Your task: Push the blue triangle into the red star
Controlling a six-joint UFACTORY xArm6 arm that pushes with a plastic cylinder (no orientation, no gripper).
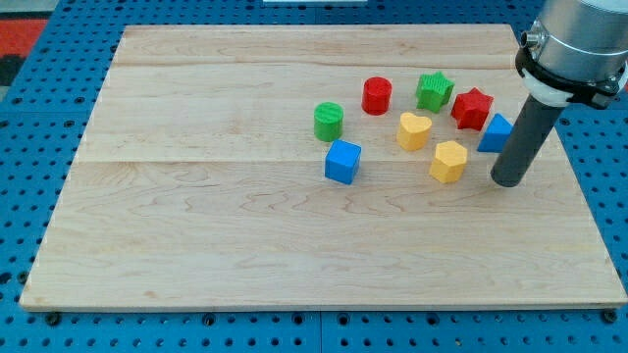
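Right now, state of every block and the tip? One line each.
my tip: down on the board, just below the blue triangle, view's right.
blue triangle: partly hidden by the rod, touching or nearly touching the red star.
red star: flat, up-left of the triangle.
green star: flat, left of the red star.
red cylinder: upright.
green cylinder: upright.
blue cube: flat, apart.
yellow heart and yellow hexagon: flat, apart.
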